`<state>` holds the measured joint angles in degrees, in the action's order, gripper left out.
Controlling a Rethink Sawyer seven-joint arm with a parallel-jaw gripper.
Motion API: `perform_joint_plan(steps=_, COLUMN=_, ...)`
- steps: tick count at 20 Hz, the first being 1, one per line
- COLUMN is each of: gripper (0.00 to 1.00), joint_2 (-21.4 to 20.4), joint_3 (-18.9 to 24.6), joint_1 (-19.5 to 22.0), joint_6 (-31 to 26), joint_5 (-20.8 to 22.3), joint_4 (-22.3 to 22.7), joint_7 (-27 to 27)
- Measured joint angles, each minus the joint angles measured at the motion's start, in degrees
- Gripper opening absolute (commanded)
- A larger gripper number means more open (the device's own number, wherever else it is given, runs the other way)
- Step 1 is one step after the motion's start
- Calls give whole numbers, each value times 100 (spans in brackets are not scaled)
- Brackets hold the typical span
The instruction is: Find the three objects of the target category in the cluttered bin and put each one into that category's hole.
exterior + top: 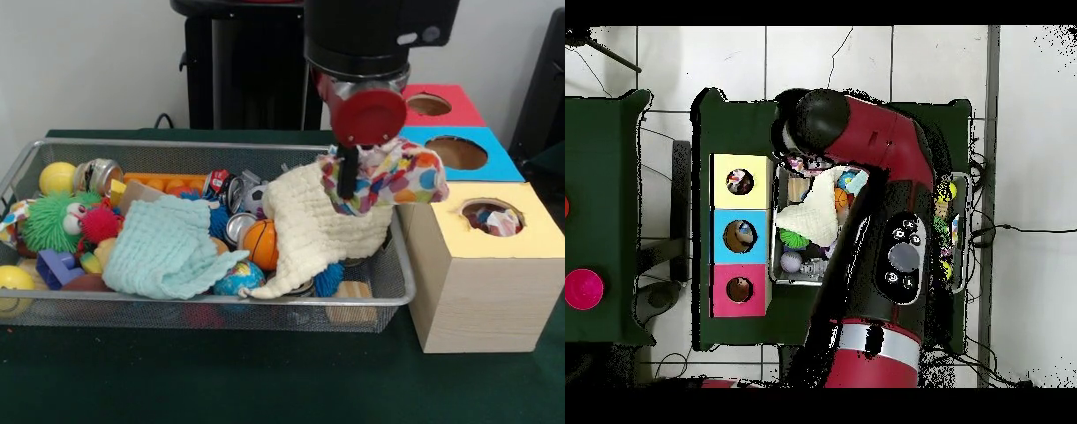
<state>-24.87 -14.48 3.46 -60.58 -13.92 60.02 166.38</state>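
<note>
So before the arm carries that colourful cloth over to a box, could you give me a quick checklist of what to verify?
1. Grip: gripper shut on the multicoloured cloth: ok.
2. Cloth lifted above the wire bin: ok.
3. Cloth free of the cream cloth beneath: cannot tell, they overlap.
4. Yellow box hole open enough: ok, though something patterned already lies inside.
5. Blue box and red box holes unobstructed: ok.
6. Which hole is the right one: cannot tell.
</note>
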Motion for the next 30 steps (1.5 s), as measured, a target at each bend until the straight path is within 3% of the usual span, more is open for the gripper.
perform_joint_plan(steps=19, gripper=0, joint_2=490, joint_3=-17, joint_1=-979, joint_6=0, joint_5=-163, joint_4=-223, joint_7=0)
perform_joint_plan(steps=30, gripper=0, joint_2=585, joint_3=-20, joint_1=-951, joint_6=196, joint_5=-264, joint_4=-173, joint_7=0)
